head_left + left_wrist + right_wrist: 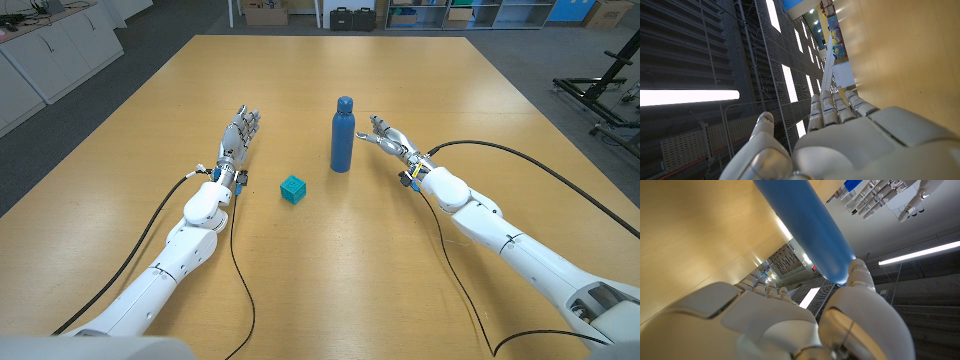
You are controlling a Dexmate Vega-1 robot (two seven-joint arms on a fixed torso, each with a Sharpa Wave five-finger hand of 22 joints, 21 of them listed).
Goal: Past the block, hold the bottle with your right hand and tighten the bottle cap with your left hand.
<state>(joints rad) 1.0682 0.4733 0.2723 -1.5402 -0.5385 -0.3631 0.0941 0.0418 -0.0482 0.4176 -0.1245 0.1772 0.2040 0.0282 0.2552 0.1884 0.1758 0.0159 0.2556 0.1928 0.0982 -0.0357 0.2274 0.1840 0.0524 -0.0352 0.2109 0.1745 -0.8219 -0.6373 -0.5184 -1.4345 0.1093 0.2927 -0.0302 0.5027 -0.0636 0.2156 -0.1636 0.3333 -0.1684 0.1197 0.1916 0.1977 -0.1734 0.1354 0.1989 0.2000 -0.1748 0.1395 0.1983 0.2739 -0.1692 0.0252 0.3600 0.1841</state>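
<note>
Nearest, my right hand [392, 141] spreads beside the upright bottle [342, 135] to grasp; left hand [240, 135] released, far left.

Arms: I see glossy white rounded shells, dark seams at the joints.
Hands: my left hand [238, 135] and right hand [392, 138] show silver-grey segmented fingers.
Wrists: small blue and yellow fittings.
Cables: black, trailing from both wrists.

wooden table [480, 110], upright blue bottle [342, 137], small teal block [293, 189] near it
</note>
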